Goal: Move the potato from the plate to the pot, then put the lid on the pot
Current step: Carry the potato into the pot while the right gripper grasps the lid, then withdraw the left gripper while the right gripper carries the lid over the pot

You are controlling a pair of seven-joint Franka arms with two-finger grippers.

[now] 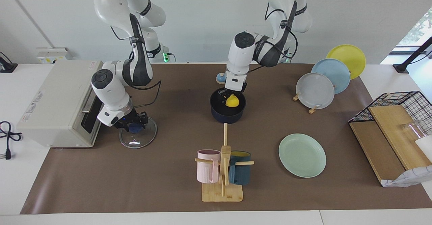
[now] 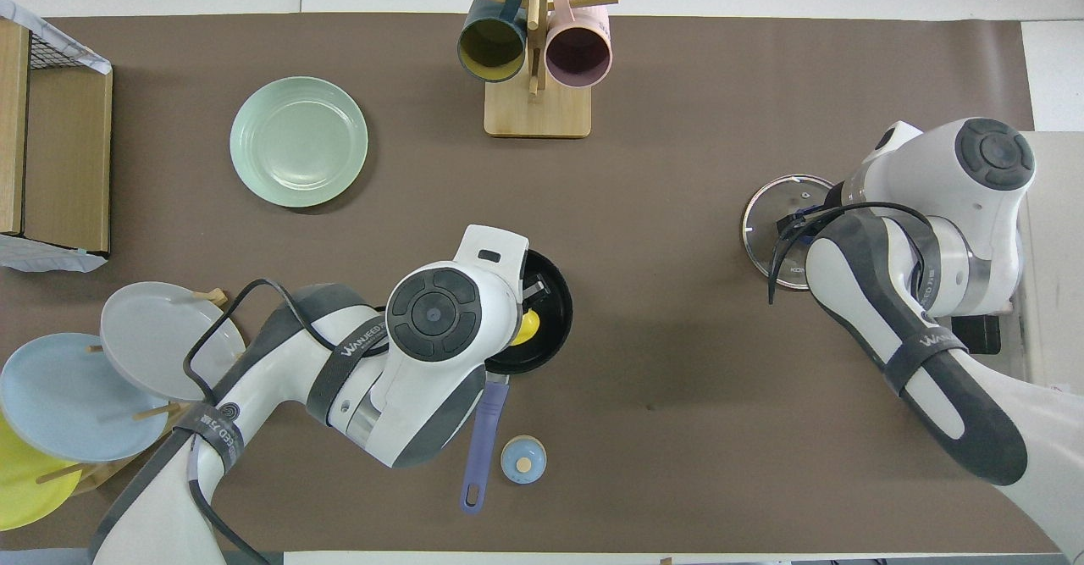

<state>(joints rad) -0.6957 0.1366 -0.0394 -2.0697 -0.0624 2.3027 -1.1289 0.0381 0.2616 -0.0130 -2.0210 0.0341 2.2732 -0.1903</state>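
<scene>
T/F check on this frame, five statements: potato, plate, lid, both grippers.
1. The potato lies on the plate. False: the plate is bare; the potato is at the pot, under the left gripper.
2. The left gripper is over the pot. True.
3. The lid covers the pot. False: it lies flat on the table toward the right arm's end, beside the toaster oven.
4. The right gripper is at the lid's knob. True.
5. The pot's handle points away from the robots. False: it points toward them, beside the small bell.
</scene>
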